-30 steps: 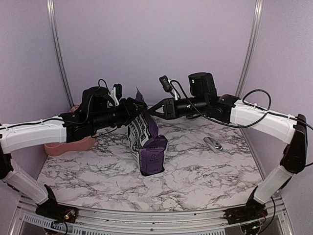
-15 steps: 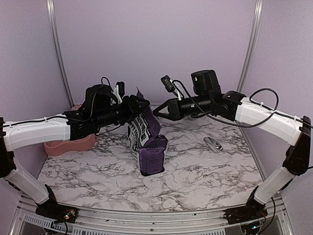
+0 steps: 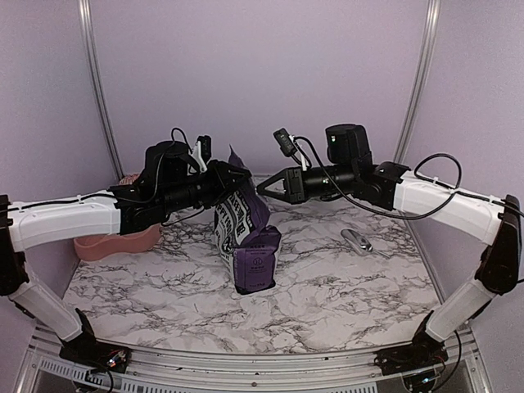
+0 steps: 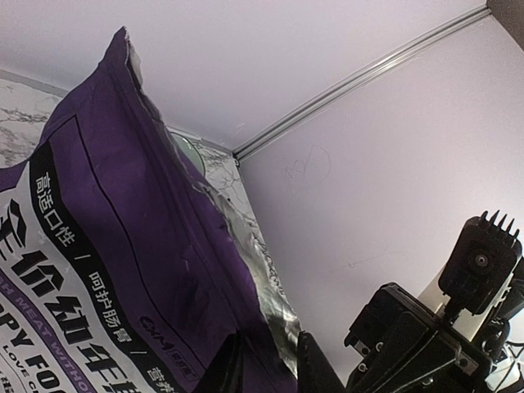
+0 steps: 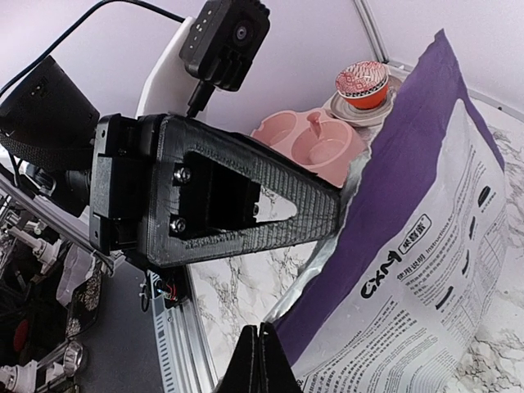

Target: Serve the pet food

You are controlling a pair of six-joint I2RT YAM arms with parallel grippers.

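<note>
The pet food, a tall purple bag [image 3: 246,233] with a white printed panel, stands upright mid-table with its silver-lined top edge open [image 4: 270,278]. My left gripper [image 3: 239,187] reaches in from the left. Its two fingers close round the bag's upper edge [image 4: 270,364], with purple film and silver lining between them. My right gripper [image 3: 262,187] comes from the right and is shut, its fingertips [image 5: 260,360] pressed together right at the bag's torn silver edge [image 5: 352,196]. Whether any film is pinched there does not show.
A pink double pet bowl [image 3: 115,241] sits at the left edge, partly behind my left arm. A small red-patterned bowl [image 5: 363,82] on a pale dish stands behind it. A metal scoop [image 3: 356,240] lies on the marble table [image 3: 344,303] to the right.
The right gripper has closed fully and drawn a little to the right, away from the bag's top. The left jaws have narrowed onto the bag's edge. The bag has stayed put.
</note>
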